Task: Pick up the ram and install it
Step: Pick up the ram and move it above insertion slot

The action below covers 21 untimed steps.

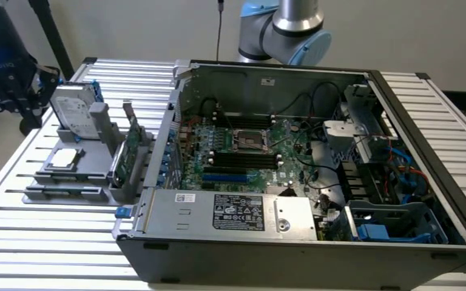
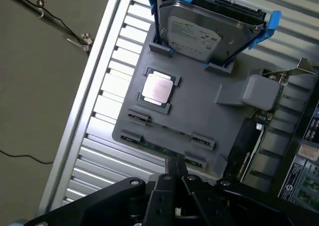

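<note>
The ram (image 2: 160, 148) is a thin green strip standing on edge in the outer slot of the grey holder (image 2: 199, 113), between small grey clips. My gripper (image 2: 177, 172) hangs above the holder, near the ram's middle, black fingers pressed together and holding nothing. In the exterior view the holder (image 1: 77, 163) stands to the left of the open computer case (image 1: 298, 242). The ram's slot (image 1: 65, 193) runs along the holder's front edge. The motherboard (image 1: 241, 154) lies inside the case, with black and blue memory slots (image 1: 241, 162) below the processor socket.
On the holder a silver hard drive with blue rails (image 2: 199, 34) stands at the back. A loose processor chip (image 2: 158, 90) lies flat, and a green expansion card (image 2: 259, 116) stands beside the case. The slatted table's edge (image 2: 89, 86) drops to the floor with cables.
</note>
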Motion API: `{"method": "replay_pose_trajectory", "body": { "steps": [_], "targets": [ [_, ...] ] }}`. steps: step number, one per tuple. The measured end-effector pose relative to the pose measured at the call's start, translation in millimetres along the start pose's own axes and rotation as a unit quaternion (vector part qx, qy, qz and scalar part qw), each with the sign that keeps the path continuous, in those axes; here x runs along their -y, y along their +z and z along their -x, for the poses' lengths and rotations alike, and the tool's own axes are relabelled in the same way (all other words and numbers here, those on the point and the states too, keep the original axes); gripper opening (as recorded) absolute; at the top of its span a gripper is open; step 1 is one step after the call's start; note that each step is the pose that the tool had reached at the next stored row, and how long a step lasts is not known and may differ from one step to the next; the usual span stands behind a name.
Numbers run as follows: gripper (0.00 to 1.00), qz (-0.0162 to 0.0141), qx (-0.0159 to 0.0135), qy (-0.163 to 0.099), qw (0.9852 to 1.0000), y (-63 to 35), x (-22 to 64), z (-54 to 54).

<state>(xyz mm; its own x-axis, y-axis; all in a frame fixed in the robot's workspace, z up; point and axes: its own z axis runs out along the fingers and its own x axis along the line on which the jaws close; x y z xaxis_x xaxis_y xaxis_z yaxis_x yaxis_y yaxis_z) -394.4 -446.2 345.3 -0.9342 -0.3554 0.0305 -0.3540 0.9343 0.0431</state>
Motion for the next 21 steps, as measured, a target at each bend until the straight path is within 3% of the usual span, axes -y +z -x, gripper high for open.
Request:
{"method": "replay_pose_trajectory", "body": {
  "steps": [5,11,16,21],
  "targets": [
    [0.11,-0.0013,-0.0021,-0.045,0.999,1.9,0.1,0.1],
    [0.11,-0.0029,-0.0047,-0.099,0.995,4.2,0.2,0.1],
    [0.11,-0.0042,-0.0068,-0.145,0.9895,6.2,0.3,0.2],
    [0.11,-0.0055,-0.0089,-0.189,0.9819,8.1,0.3,0.2]
  ]
}}
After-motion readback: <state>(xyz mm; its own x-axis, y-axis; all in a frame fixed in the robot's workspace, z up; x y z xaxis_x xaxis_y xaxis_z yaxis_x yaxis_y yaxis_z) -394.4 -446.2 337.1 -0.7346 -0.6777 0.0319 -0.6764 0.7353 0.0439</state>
